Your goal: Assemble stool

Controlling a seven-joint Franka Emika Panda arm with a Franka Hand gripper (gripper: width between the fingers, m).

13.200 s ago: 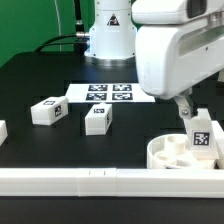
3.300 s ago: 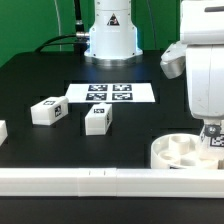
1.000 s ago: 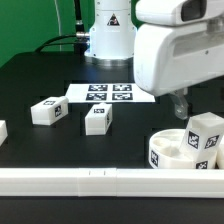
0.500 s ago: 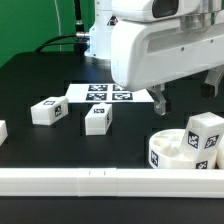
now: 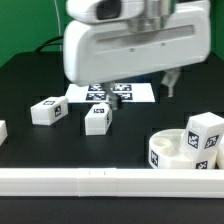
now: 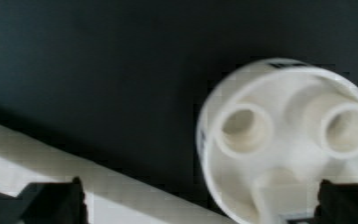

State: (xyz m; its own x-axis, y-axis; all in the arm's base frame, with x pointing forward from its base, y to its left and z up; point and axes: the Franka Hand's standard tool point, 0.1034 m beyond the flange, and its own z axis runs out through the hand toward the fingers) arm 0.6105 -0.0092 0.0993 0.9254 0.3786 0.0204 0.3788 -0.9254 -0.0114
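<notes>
Exterior view | seat (image 5: pixel 172 152) at 4 o'clock, just beside the rail (image 5: pixel 90 180), probably braced against sliding | first leg (image 5: pixel 205 135) plugged upright in it | second leg (image 5: pixel 47 111), third leg (image 5: pixel 97 119) at 9 o'clock, awaiting you | your pincer (image 6: pixel 197 203) spread, empty, hanging above the table (image 5: pixel 150 115).

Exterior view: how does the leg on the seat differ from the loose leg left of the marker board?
The leg on the seat stands upright; the loose leg lies on its side. The leg on the seat is carried by the seat; the loose leg rests on the table, well apart. Both are white blocks with square tags.
</notes>
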